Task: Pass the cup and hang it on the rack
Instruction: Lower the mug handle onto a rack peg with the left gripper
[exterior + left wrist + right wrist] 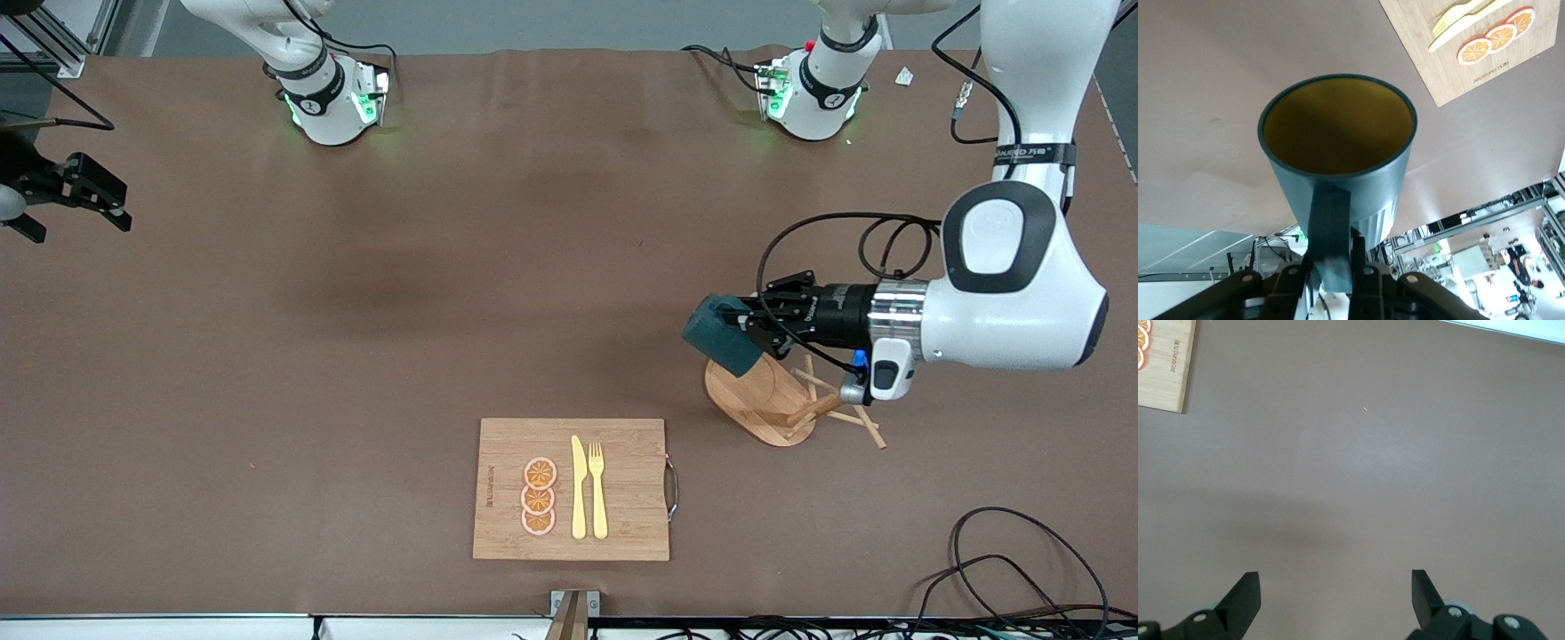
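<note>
The teal cup (pixel 718 331) with its mustard-yellow inside (pixel 1338 127) lies on its side in the air, mouth facing the left wrist camera. My left gripper (pixel 756 324) is shut on the cup's handle (pixel 1331 220) and holds it high over the wooden rack's oval base (pixel 756 404). The rack's post and pegs (pixel 840 411) show beside the base, toward the left arm's end; I cannot tell whether the rack stands upright. My right gripper (pixel 80 191) is open and empty at the right arm's end of the table, fingers (pixel 1245 600) spread over bare table.
A rectangular bamboo cutting board (pixel 631 533) with a yellow knife, a fork and three orange slices lies near the front edge; its corner shows in the right wrist view (pixel 1161 367). Cables lie at the front corner at the left arm's end (pixel 1022 569).
</note>
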{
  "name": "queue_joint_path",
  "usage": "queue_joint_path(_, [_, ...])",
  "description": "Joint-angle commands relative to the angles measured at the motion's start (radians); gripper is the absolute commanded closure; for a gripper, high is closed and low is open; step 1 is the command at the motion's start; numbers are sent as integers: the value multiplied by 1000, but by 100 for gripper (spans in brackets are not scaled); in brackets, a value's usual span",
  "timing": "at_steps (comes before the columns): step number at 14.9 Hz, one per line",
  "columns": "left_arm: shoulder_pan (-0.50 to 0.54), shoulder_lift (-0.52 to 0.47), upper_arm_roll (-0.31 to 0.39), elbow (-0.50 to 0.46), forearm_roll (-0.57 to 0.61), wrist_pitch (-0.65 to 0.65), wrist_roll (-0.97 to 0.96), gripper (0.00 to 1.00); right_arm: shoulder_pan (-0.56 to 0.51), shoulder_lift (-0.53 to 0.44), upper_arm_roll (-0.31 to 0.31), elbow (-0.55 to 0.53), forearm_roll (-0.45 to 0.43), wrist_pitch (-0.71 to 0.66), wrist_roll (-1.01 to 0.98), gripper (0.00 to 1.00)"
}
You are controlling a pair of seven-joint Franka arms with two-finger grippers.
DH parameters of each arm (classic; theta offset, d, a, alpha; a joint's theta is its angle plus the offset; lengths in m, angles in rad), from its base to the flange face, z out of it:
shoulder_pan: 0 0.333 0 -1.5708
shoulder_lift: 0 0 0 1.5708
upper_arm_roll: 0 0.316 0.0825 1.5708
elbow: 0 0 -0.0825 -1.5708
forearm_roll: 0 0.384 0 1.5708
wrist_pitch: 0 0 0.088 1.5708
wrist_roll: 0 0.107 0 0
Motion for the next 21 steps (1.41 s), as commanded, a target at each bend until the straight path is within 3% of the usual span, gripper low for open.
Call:
queue_joint_path(1, [53,9,-8,-13,-26,-46,80,100,13,-7,-6,2,-13,-12,-9,0])
queue_joint_path(10, [182,64,-10,-4,-43,-100,271,100,12,-5,-5,36,-13,-60,-6,0])
queue_joint_path(21, [257,127,-8,-1,-118,-100,408,98,13,-5,-2,36,-15,-60,-6,0])
